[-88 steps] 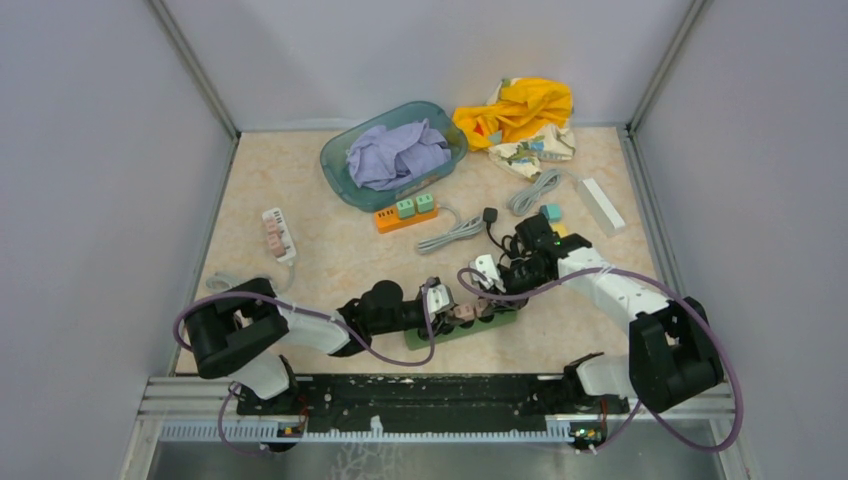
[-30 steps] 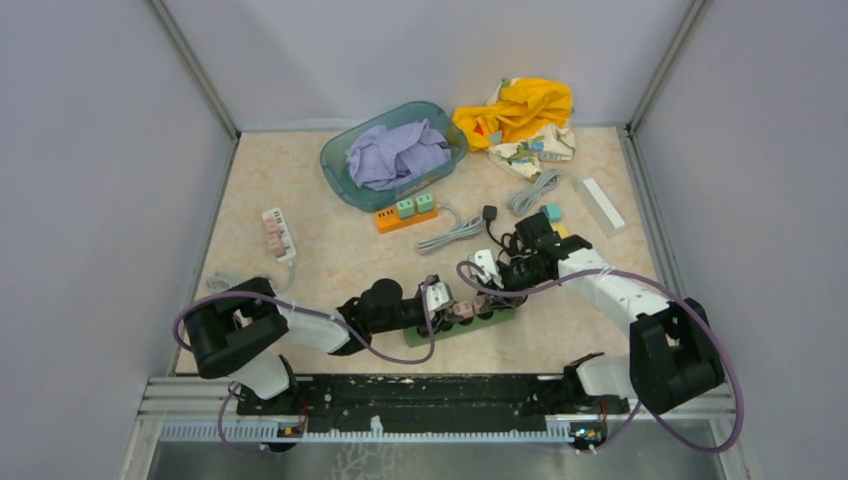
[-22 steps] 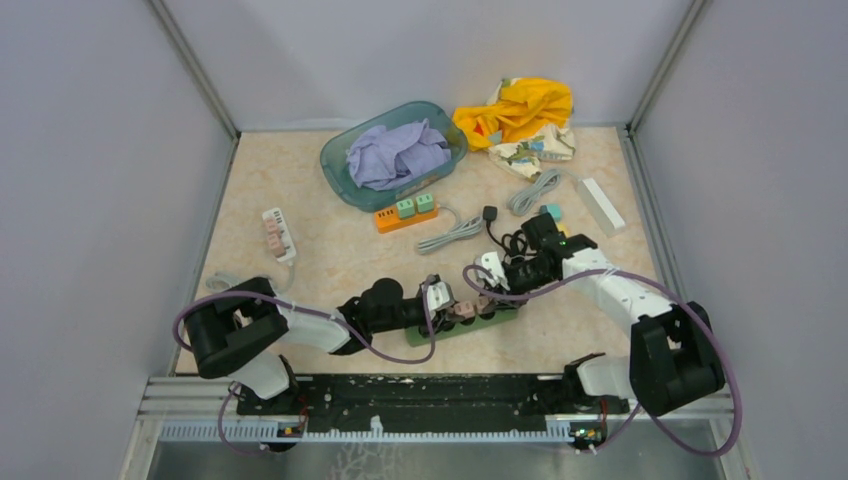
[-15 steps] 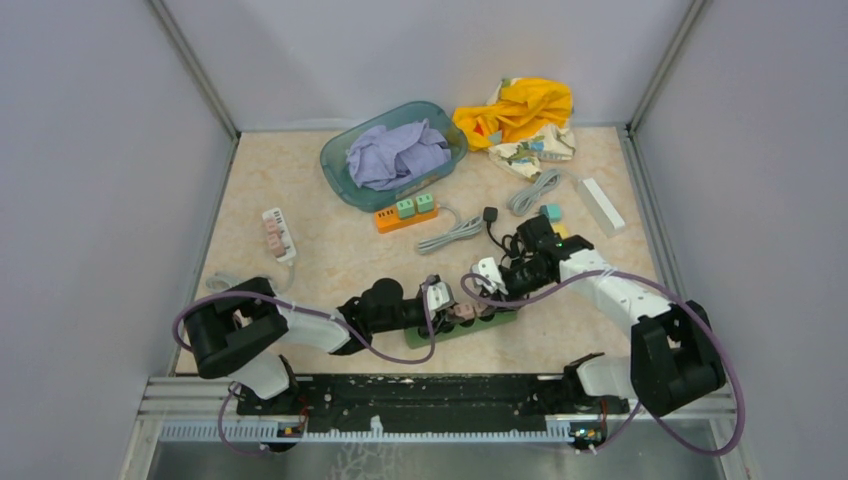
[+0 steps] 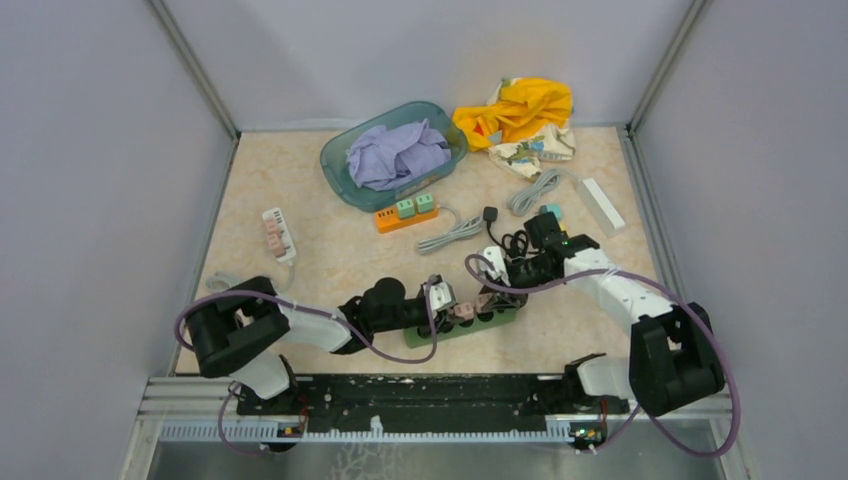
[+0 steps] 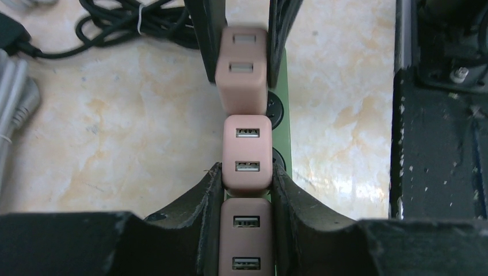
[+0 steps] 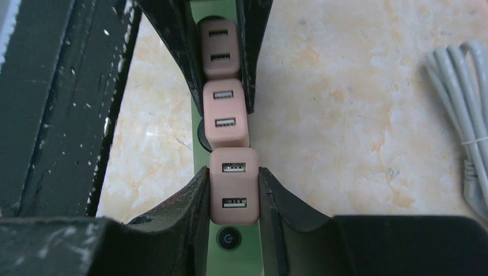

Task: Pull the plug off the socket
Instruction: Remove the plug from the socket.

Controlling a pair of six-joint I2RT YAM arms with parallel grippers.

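Left tool [image 6: 246, 170]: closed on the left-end pink plug [image 6: 246, 241], fingertips also touching the middle pink plug [image 6: 247, 150]. Right tool [image 7: 232, 172]: closed on the right-end pink plug [image 7: 233, 185]; that plug is lifted off its socket. The other two stand in a row on the green socket strip [image 6: 283, 132], which lies on the bench [image 5: 330, 250] between the arms, near the front edge.

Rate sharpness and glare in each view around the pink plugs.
Top external: even, soft light, but the pink plugs are tiny. Left wrist: two near plugs sharp, the right-end one blurred, a pale sheen on the table. Right wrist: plugs sharp, no harsh glare; right claw's fingers nearly black, detail lost.
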